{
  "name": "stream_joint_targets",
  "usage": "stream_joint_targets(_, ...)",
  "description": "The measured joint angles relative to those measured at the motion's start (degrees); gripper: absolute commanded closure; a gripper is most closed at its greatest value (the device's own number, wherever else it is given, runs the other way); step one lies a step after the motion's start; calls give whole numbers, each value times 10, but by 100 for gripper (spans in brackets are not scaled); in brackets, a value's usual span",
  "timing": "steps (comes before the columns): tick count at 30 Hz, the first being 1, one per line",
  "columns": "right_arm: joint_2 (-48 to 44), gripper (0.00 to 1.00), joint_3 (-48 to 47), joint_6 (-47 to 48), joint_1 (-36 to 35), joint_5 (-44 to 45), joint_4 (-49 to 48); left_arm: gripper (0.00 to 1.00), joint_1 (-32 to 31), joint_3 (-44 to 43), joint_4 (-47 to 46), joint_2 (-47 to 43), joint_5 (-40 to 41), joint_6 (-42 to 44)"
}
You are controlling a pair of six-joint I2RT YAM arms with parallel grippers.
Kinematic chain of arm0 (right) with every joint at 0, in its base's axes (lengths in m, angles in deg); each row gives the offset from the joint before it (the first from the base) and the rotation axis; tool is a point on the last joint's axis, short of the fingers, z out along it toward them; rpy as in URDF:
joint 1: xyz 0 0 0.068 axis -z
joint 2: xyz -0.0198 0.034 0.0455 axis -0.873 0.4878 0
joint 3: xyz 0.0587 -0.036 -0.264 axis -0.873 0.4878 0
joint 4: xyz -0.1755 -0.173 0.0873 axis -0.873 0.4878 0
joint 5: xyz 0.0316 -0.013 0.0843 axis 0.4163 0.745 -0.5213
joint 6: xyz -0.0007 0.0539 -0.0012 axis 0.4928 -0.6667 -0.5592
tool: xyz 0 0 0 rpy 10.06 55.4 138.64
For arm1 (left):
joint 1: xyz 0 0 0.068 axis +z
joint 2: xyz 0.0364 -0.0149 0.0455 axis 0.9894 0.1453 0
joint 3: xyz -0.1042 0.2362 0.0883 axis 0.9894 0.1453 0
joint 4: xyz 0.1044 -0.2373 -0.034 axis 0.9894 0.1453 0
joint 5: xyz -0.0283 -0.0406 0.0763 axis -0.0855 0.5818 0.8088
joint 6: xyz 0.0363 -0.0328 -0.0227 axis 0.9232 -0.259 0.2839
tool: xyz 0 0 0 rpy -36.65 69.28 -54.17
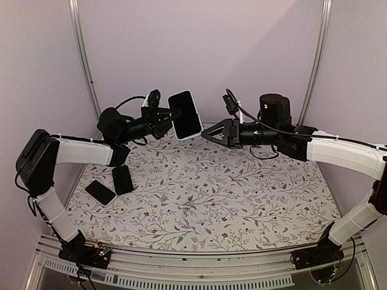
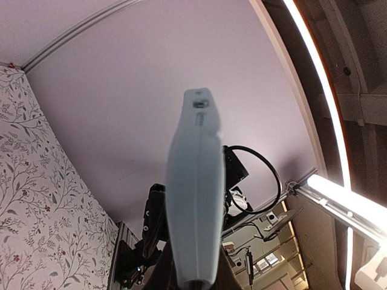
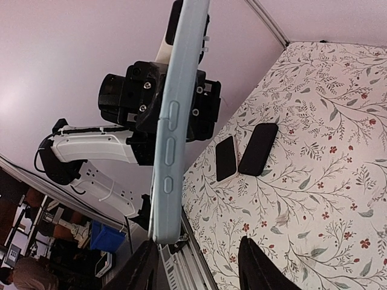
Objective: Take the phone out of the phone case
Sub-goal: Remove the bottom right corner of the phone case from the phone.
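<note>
My left gripper [image 1: 164, 115] is shut on a phone in a pale blue case [image 1: 185, 114], held up in the air above the back of the table, dark screen facing the top camera. The case's edge stands upright in the middle of the left wrist view [image 2: 195, 199]. In the right wrist view the case [image 3: 175, 121] stands on edge with its side buttons showing. My right gripper [image 1: 213, 134] is open, its fingertips just right of the phone's lower corner and not touching it. Its black fingers [image 3: 257, 266] frame the bottom of the right wrist view.
Two more phones lie at the table's left side: a black one [image 1: 123, 179] and another with a pale rim [image 1: 100, 192]. They also show in the right wrist view, the black one [image 3: 258, 149] beside the pale-rimmed one [image 3: 227, 158]. Metal frame posts [image 1: 84, 57] stand behind.
</note>
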Motion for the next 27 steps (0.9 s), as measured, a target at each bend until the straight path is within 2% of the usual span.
stream_joint_targets(9, 12, 61, 0, -31, 7, -6, 2, 100, 0, 0, -6, 12, 3, 6)
stream_joint_targets(23, 32, 63, 40, -51, 15, -7, -34, 100, 0, 1, -14, 42, 9, 16)
stream_joint_targets(27, 67, 64, 70, -62, 19, 12, -20, 100, -20, -3, -68, 40, 16, -4)
